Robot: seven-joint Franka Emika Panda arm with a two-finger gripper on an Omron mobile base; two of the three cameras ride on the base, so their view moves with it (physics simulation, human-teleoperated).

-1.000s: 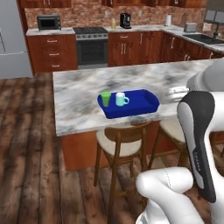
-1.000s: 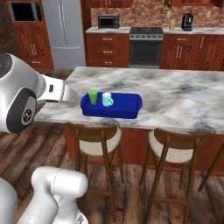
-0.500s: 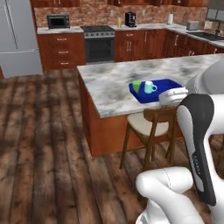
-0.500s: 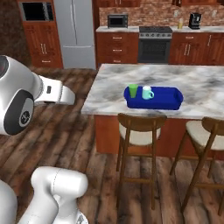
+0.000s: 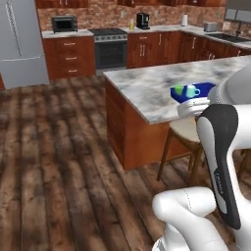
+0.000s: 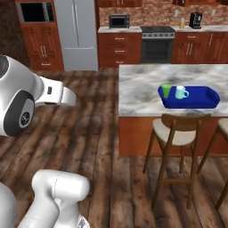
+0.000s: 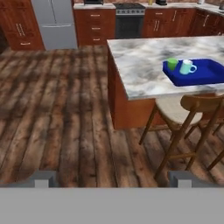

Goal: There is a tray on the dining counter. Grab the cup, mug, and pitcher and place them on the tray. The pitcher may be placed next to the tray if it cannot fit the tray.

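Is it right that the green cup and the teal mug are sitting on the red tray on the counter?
Not quite. The tray is blue, not red, as the right base view shows. The green cup and teal mug do sit on it, on the counter.

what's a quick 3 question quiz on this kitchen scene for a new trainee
1. True or false: the cup and the mug both stand on the tray.
2. Which is nearer the tray's left end in the right base view: A) cup, B) mug?
3. Fill in: the gripper is ____ and holds nothing.

Key:
1. True.
2. A, the green cup is at the left end, with the mug beside it.
3. Open; its fingertips stand wide apart above the wood floor.
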